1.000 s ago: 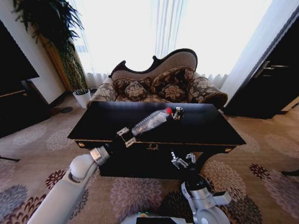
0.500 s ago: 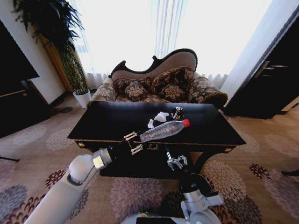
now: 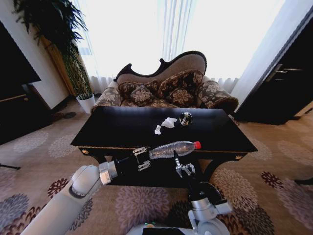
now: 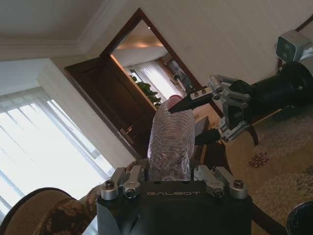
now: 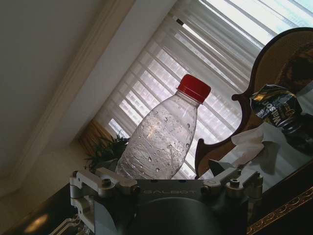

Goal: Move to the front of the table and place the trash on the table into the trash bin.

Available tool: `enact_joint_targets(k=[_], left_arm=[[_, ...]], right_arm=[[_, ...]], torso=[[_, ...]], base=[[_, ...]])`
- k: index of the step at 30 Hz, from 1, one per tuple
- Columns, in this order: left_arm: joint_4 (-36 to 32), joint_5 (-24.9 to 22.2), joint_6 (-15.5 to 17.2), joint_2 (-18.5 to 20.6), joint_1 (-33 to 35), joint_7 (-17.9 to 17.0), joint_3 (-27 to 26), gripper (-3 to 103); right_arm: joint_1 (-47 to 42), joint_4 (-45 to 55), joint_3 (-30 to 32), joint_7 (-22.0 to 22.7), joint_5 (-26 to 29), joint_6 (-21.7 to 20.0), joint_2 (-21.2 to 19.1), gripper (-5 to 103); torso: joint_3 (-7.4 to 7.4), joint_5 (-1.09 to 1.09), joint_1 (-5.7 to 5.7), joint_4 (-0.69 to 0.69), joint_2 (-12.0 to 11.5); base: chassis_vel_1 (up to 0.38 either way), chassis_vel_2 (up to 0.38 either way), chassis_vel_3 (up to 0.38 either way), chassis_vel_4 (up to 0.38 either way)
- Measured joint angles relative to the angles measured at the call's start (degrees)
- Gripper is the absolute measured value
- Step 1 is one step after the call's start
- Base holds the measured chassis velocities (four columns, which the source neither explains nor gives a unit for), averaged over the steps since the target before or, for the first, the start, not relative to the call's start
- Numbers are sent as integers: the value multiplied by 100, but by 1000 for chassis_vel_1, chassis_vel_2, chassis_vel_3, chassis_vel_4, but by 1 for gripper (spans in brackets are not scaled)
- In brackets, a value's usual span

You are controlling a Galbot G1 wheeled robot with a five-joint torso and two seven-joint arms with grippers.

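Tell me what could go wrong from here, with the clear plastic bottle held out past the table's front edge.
The left gripper grips the clear plastic red-capped bottle at its base only, so it could tilt or slip out. The right gripper, open, sits just under the bottle's neck and could bump it. White crumpled paper wads and a crushed dark can lie on the glossy black table; they could get left behind.

Left hand [image 3: 142,158] grips the base of a clear plastic bottle [image 3: 172,149] with a red cap, held roughly level over the near edge of the black table [image 3: 117,131], cap pointing right. Right hand [image 3: 183,169] sits just below the bottle's middle, fingers apart. White paper wads [image 3: 166,124] and a dark crushed can [image 3: 185,118] lie on the far part of the table.
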Motion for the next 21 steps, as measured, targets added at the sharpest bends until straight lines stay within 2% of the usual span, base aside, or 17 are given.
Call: enact_joint_targets(k=[10, 11, 12, 15, 17, 20, 21], left_arm=[[110, -80, 18, 277, -278, 3, 219, 38], [121, -93, 23, 301, -310, 5, 251, 38], [121, -93, 23, 301, -310, 5, 251, 38], [156, -108, 39, 352, -383, 20, 331, 38], [163, -110, 40, 360, -396, 18, 346, 38], [239, -124, 46, 392, -453, 28, 403, 38], [239, -124, 46, 392, -453, 28, 403, 38]], right_arm=[[4, -36, 60, -59, -103, 43, -17, 101], [5, -55, 68, -79, -114, 65, -20, 96], [5, -55, 68, -79, -114, 65, -20, 96], [8, -78, 68, -97, -121, 87, -14, 80], [10, -80, 68, -98, -123, 88, -9, 80], [16, -87, 49, -108, -142, 87, 9, 64], [16, -87, 49, -108, -142, 87, 9, 64]], torso=[[0, 0, 0, 0, 0], [0, 0, 0, 0, 0], [0, 0, 0, 0, 0], [0, 0, 0, 0, 0], [0, 0, 0, 0, 0], [0, 0, 0, 0, 0], [0, 0, 0, 0, 0]], base=[[0, 0, 0, 0], [0, 0, 0, 0], [0, 0, 0, 0], [0, 0, 0, 0], [0, 0, 0, 0], [0, 0, 0, 0], [0, 0, 0, 0]])
